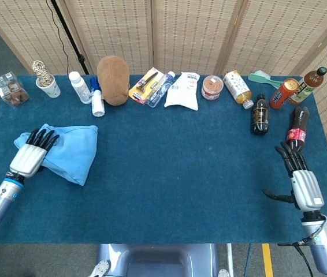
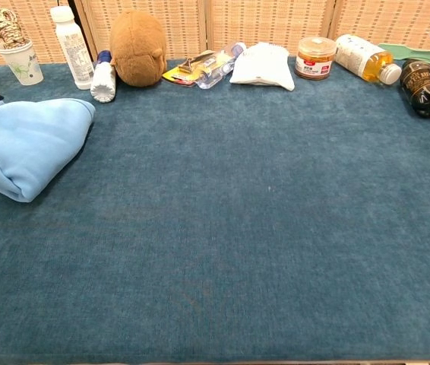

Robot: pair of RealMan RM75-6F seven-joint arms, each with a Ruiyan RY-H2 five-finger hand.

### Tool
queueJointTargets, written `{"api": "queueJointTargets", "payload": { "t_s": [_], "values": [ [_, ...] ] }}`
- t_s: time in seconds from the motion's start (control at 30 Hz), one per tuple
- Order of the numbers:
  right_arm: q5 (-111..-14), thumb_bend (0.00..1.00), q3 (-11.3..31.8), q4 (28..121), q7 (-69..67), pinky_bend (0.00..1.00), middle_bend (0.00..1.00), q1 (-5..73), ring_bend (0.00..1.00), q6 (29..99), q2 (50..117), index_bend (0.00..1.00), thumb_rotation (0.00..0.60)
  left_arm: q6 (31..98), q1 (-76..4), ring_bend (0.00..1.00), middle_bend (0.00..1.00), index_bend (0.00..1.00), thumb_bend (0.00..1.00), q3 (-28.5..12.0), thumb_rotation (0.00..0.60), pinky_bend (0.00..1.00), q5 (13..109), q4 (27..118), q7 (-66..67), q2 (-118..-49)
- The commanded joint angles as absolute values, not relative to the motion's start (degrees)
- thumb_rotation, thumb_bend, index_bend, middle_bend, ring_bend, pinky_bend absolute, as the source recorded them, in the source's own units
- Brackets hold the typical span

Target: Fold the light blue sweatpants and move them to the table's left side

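Observation:
The light blue sweatpants (image 1: 71,151) lie folded in a bundle on the blue table's left side, also seen at the left edge of the chest view as the sweatpants (image 2: 25,144). My left hand (image 1: 32,154) rests flat on the bundle's left part, its dark fingers (image 1: 42,137) spread and holding nothing. Only a dark fingertip of it shows in the chest view. My right hand (image 1: 301,176) is held above the table's right edge, fingers straight and apart, empty.
Along the back edge stand a cup (image 1: 49,86), white bottles (image 1: 81,86), a brown plush (image 1: 113,79), packets (image 1: 184,90), a jar (image 1: 212,87) and several drink bottles (image 1: 260,114). A cola bottle (image 1: 297,127) lies just beyond my right hand.

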State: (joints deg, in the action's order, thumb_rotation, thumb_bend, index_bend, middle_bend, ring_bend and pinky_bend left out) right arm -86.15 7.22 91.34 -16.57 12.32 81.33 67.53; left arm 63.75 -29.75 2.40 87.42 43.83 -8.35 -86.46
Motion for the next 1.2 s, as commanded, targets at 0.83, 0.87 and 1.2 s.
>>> {"api": "queueJointTargets", "payload": {
  "t_s": [0.83,0.87,1.2],
  "values": [
    [-85.9,0.0,7.0,91.8,-15.7,0.0,0.0,12.3,0.0,81.1,67.5,0.0,0.6,61.9,-27.6,0.0,0.0,0.0,0.05,1.4,0.549,0.0,85.1,56.1,-0.6,-79.6],
    [-85.9,0.0,7.0,91.9,-15.6,0.0,0.0,12.3,0.0,81.1,67.5,0.0,0.6,62.6,-27.2,0.0,0.0,0.0,0.04,1.5,0.554,0.0,85.3,56.5,-1.0,-79.2],
    [-86.2,0.0,6.9,91.7,-11.8,0.0,0.0,12.1,0.0,82.0,67.4,0.0,0.6,73.3,-21.5,0.0,0.0,0.0,0.0,1.0,0.561,0.0,86.5,61.6,-10.1,-73.3]
  ]
}}
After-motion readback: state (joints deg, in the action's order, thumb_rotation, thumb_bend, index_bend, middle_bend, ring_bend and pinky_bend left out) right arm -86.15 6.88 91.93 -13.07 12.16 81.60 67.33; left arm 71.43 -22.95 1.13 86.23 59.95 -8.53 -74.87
